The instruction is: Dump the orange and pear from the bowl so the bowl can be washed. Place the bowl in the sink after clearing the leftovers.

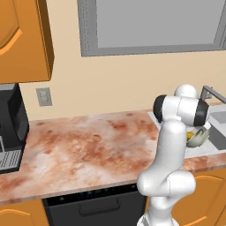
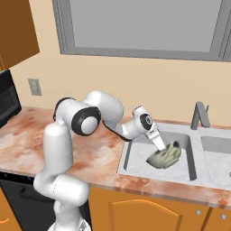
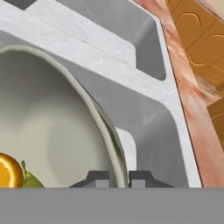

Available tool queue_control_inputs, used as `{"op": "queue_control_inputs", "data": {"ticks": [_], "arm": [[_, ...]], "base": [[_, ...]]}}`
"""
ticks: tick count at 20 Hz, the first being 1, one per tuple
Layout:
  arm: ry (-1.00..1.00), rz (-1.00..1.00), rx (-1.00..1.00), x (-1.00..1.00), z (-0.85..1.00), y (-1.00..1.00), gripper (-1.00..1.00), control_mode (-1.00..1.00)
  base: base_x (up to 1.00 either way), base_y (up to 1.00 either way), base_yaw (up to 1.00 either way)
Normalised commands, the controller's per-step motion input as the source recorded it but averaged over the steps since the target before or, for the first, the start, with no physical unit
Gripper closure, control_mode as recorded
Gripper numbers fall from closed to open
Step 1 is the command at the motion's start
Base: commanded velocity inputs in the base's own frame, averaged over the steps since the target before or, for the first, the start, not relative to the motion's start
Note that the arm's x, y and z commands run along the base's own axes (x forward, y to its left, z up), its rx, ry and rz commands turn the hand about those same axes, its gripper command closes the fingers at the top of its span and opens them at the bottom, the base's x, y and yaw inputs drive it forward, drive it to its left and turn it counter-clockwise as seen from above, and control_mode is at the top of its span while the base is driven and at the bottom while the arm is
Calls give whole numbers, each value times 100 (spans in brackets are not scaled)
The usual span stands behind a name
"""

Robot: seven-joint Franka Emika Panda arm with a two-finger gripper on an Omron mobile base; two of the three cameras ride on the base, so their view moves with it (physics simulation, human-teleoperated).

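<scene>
My gripper (image 3: 118, 177) is shut on the rim of the pale grey-green bowl (image 3: 52, 127), one finger inside it and one outside. In the right base view the gripper (image 2: 162, 146) holds the bowl (image 2: 165, 156) tilted over the left basin of the sink (image 2: 135, 151). The orange (image 3: 8, 170) and the yellow-green pear (image 3: 30, 180) lie together inside the bowl, low at the left of the hand view. In the left base view the bowl (image 1: 199, 136) peeks out behind my arm with the orange (image 1: 190, 135) in it.
A short grey faucet (image 2: 199, 115) stands behind the sink, between its two basins. The reddish marble counter (image 1: 88, 145) stretches to the left, with a black appliance (image 1: 11, 132) at its far left. A window (image 2: 140, 27) is above and orange cabinets (image 2: 149, 212) below.
</scene>
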Motion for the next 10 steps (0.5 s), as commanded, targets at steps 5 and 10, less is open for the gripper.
{"op": "queue_control_inputs", "data": {"ticks": [5, 10], "arm": [[9, -1, -3, 10, 0, 0, 100, -100], [10, 0, -24, 9, -12, 8, 100, -100]], "base": [[0, 0, 0], [0, 0, 0]]}}
